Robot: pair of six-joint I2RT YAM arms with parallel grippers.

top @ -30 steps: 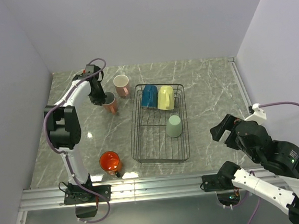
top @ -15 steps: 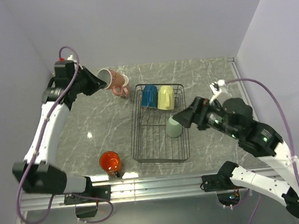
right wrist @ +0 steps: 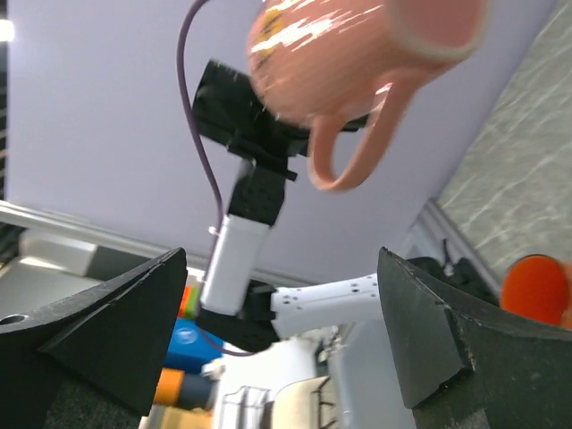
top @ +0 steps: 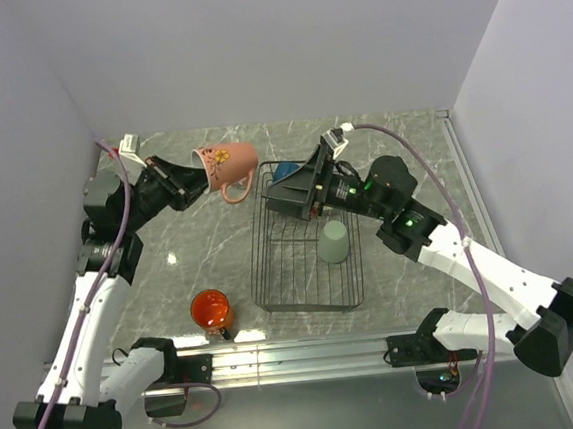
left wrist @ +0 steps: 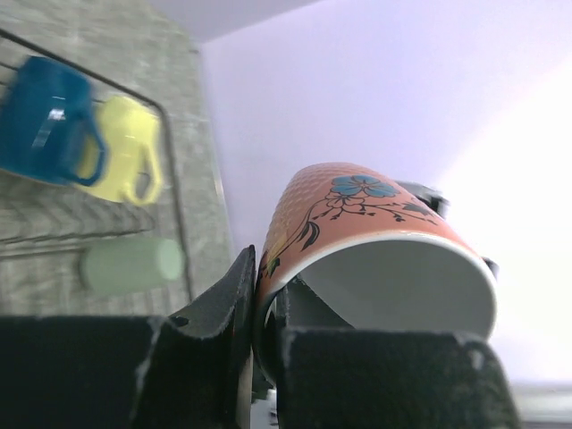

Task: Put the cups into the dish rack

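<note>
pink mug (top: 227, 163) aloft, sideways; blue (left wrist: 45, 121), yellow (left wrist: 125, 147), mint (top: 334, 240) in rack (top: 255, 262); orange (top: 210, 308) outside.

- Before me lies a grey, white-veined marble surface (top: 402, 154) — a small bright glare (top: 172, 258) sits on its left part.
- Plain pale lilac walls close it in: back wall (top: 272, 45), left wall (top: 14, 198), right wall (top: 546, 81).
- A silvery metal rail (top: 309, 353) runs along its near edge.

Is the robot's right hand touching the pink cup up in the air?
Apart. The right wrist view shows the pink cup beyond the open right end effector, with bare wall showing between them.
</note>
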